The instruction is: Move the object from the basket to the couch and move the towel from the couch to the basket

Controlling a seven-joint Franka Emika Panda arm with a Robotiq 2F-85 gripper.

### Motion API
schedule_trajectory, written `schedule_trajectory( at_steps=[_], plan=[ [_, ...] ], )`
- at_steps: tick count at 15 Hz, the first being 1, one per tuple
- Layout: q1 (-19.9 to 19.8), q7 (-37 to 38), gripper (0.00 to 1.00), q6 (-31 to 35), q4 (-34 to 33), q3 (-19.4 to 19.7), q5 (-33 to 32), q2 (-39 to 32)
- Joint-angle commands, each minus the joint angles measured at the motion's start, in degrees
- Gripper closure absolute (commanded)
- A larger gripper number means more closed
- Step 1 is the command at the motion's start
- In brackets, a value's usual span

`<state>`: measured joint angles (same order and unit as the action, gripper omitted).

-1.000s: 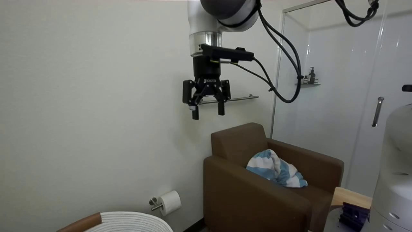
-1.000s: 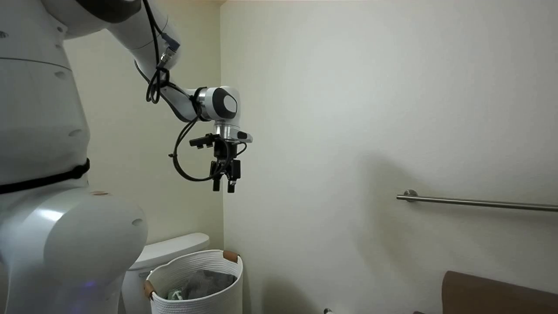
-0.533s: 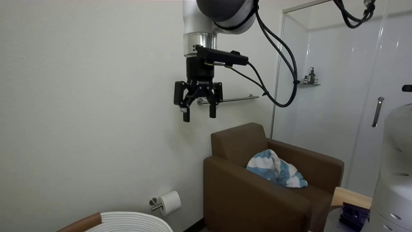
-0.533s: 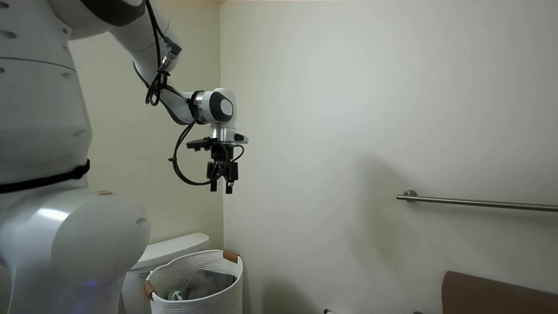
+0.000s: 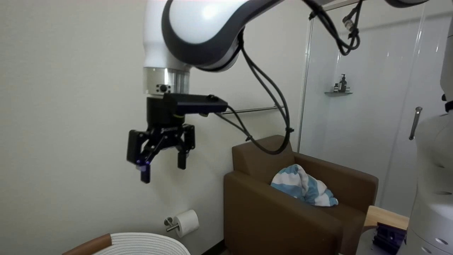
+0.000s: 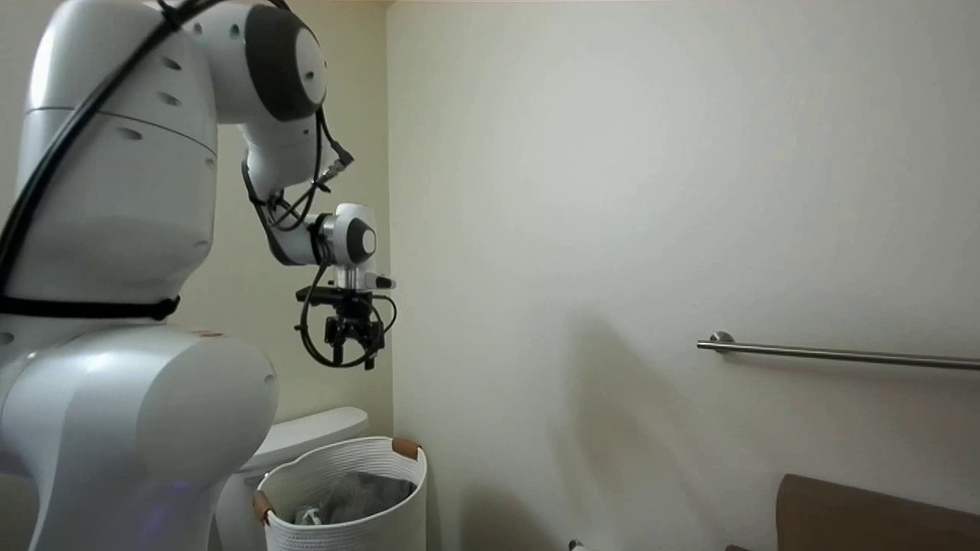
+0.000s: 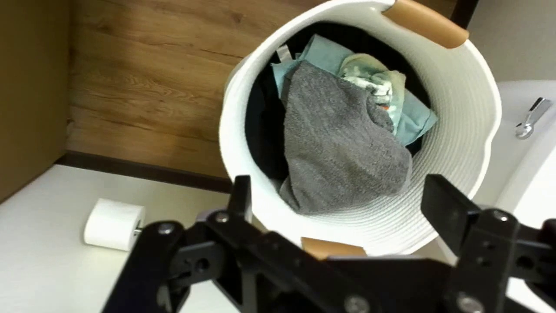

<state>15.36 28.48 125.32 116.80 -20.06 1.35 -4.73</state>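
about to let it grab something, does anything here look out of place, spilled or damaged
No spill or damage shows. The only thing that seems out of place is the striped towel, heaped on the brown armchair rather than folded or hung. The grey cloth lies rumpled inside the basket, which seems ordinary.

The object (image 7: 343, 139) lies in the basket (image 6: 383, 536), left of the couch (image 5: 279, 212) in both exterior views; on the couch, the towel (image 5: 300, 186); between couch and basket, a toilet roll (image 5: 188, 222)

couch (image 5: 279, 212): crumpled towel (image 5: 303, 186); basket (image 7: 464, 108): object (image 7: 339, 143), perhaps folded
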Motion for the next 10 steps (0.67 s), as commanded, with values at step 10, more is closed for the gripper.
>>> schedule_trajectory(
  at_steps=[10],
  plan=[
    [5.91, -1.38, 0.0, -3.32, -11.72, 3.62, -8.55, -10.11]
  ],
)
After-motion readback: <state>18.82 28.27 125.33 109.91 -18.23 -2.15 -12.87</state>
